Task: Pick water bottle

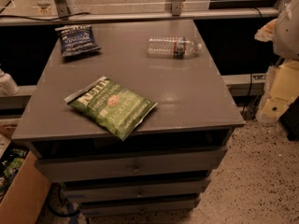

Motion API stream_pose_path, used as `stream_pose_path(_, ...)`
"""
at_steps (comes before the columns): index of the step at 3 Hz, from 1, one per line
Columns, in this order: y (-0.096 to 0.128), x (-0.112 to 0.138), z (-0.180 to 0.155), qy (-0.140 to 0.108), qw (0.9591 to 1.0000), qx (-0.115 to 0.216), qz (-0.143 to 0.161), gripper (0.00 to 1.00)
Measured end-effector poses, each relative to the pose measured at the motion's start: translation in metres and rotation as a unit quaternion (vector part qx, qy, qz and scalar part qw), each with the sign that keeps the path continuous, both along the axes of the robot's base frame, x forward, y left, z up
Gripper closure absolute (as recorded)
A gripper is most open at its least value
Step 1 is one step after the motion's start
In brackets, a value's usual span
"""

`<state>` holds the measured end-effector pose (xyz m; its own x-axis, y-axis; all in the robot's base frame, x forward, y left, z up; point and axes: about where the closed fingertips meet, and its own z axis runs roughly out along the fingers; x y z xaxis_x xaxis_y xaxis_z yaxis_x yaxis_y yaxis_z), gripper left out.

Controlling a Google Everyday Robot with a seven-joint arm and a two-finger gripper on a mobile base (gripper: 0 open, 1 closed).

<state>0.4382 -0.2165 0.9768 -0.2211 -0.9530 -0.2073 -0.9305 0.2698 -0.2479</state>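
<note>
The water bottle (pixel 172 46) is a small clear ribbed plastic bottle with a red-and-blue label band. It lies on its side at the far right of the grey cabinet top (pixel 196 92), white cap pointing right. Nothing touches it. My gripper is partly in view. White and cream shapes (pixel 285 55) at the right edge are part of it.
A green chip bag (pixel 112 106) lies near the front edge, overhanging slightly. A blue chip bag (pixel 76 40) lies at the far left. The cabinet has drawers (pixel 135 164) below. A cardboard box (pixel 21 190) stands lower left, an opaque white bottle-like object (pixel 7 83) at left. A rail (pixel 140 15) runs behind.
</note>
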Motion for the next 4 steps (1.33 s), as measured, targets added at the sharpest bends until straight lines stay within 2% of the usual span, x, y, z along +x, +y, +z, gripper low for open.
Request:
stream_pose_path(1, 0.000, 0.000, 0.000, 0.000, 1.0000, 0.000, 0.000, 0.00)
stream_pose_path(2, 0.010, 0.008, -0.006, -0.022, 0.9992, 0.011, 0.030, 0.00)
stream_pose_path(3, 0.037, 0.041, -0.010, -0.053, 0.9951, 0.039, 0.074, 0.00)
stream_pose_path(4, 0.074, 0.081, -0.011, -0.075, 0.9875, 0.067, 0.122, 0.00)
